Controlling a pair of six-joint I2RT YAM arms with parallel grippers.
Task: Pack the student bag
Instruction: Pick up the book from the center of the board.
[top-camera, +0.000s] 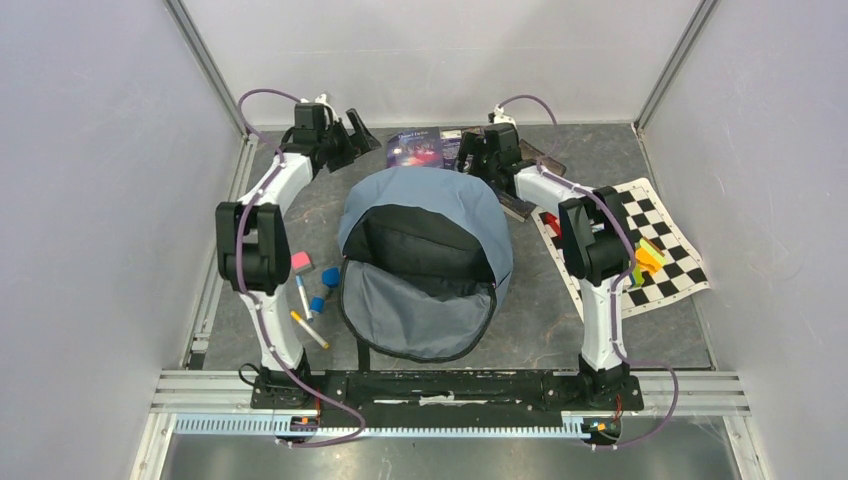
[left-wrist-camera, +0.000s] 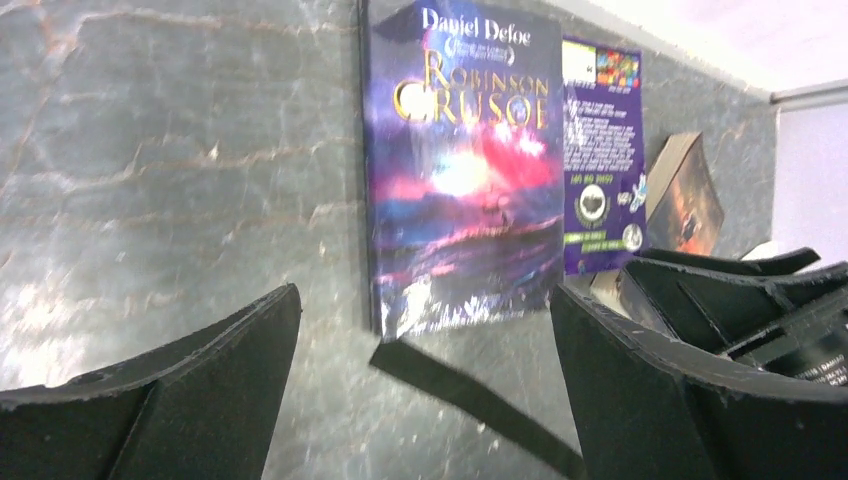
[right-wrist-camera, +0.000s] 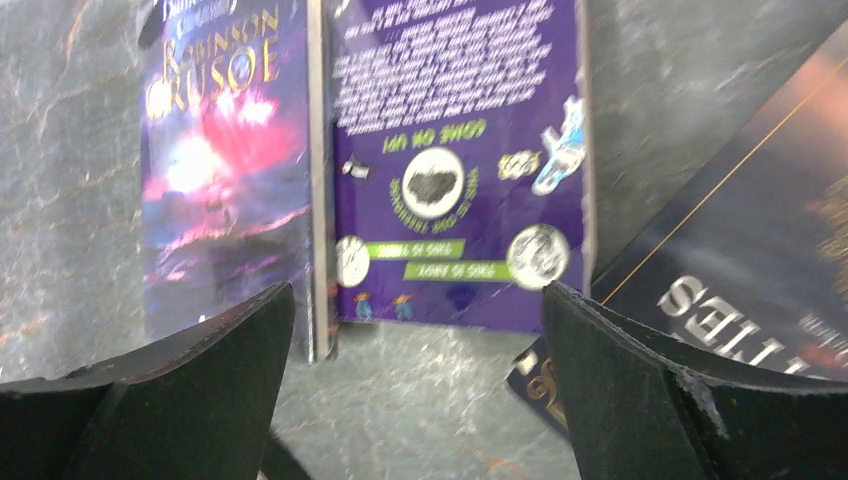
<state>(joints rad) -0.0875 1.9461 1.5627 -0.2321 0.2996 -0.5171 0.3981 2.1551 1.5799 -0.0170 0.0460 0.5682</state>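
The grey-blue student bag (top-camera: 425, 255) lies open in the middle of the table, its black lining showing and its flap folded toward the near edge. Behind it lie a purple Robinson Crusoe book (top-camera: 415, 148) (left-wrist-camera: 465, 165) (right-wrist-camera: 225, 150) and a purple booklet (top-camera: 450, 148) (left-wrist-camera: 600, 150) (right-wrist-camera: 460, 160). A dark book (right-wrist-camera: 740, 270) (left-wrist-camera: 685, 195) lies to their right. My left gripper (top-camera: 362, 130) (left-wrist-camera: 425, 335) is open and empty, just left of the Crusoe book. My right gripper (top-camera: 475, 150) (right-wrist-camera: 418, 330) is open and empty over the booklet's near edge.
Left of the bag lie a pink eraser (top-camera: 301, 262), two blue blocks (top-camera: 330, 276), and markers (top-camera: 308, 328). A checkerboard mat (top-camera: 655, 250) on the right holds red (top-camera: 549, 222) and coloured items (top-camera: 648, 258). A black strap (left-wrist-camera: 470, 395) crosses the table. Walls enclose three sides.
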